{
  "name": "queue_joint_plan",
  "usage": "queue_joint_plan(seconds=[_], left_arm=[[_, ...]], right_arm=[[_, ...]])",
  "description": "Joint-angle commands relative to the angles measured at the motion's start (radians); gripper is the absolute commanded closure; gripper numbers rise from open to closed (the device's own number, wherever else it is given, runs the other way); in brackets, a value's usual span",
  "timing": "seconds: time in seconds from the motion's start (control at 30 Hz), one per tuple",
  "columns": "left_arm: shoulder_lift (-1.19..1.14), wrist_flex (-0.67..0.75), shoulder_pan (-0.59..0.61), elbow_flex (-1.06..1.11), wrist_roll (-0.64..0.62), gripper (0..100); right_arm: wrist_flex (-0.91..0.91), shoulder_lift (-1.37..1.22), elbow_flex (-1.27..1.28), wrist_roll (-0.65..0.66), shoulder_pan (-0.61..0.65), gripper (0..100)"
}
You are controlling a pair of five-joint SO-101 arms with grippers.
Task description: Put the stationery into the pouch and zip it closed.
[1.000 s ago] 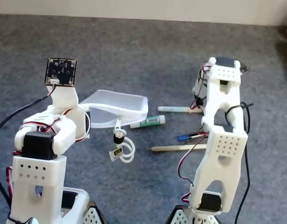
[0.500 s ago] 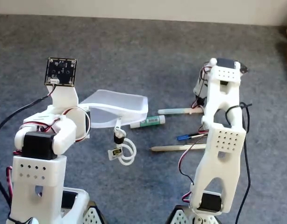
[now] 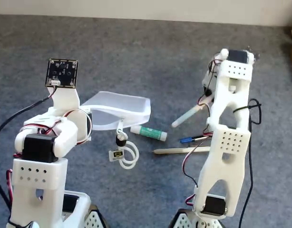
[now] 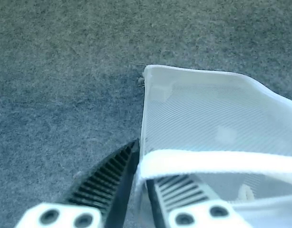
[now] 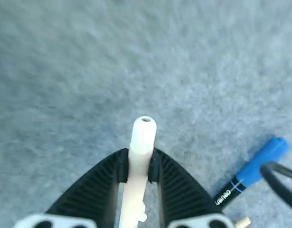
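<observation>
The white mesh pouch lies open on the carpet, and my left gripper is shut on the edge of the pouch. My right gripper is shut on a white pen. That white pen hangs tilted above the carpet to the right of the pouch. Just below the pouch's mouth lies a green glue stick. A blue pen and a pale wooden stick rest on the carpet beside the right arm. The blue pen lies close to the right gripper.
A zipper pull with a white cord loop and a small tag trails from the pouch toward the front. The grey carpet stretches open behind the pouch. The two arm bases stand at the front edge.
My right gripper has lifted the white pen off the carpet, and it now points down to the left. The green glue stick has shifted left and turned. The left arm has kept still.
</observation>
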State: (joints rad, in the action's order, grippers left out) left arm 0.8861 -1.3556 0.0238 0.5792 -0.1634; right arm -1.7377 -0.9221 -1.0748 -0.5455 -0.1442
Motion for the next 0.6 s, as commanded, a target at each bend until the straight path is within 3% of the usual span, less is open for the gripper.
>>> queue_joint_plan(seconds=[0.0,0.17,0.27,0.57], left_arm=[[-0.004,0.021,0.015,-0.008,-0.014,98],[-0.004,0.023,0.015,-0.008,-0.014,98],[-0.004,0.025,0.015,-0.008,-0.014,98],[-0.004,0.026,0.015,-0.008,-0.014,98]], right_arm=[[-0.027,0.028,-0.073,0.021,-0.004,99.5],[-0.028,0.042,-0.073,0.028,-0.004,99.5],[-0.028,0.107,-0.054,0.100,0.001,99.5],[-0.027,0.377,0.266,0.123,0.059,99.5]])
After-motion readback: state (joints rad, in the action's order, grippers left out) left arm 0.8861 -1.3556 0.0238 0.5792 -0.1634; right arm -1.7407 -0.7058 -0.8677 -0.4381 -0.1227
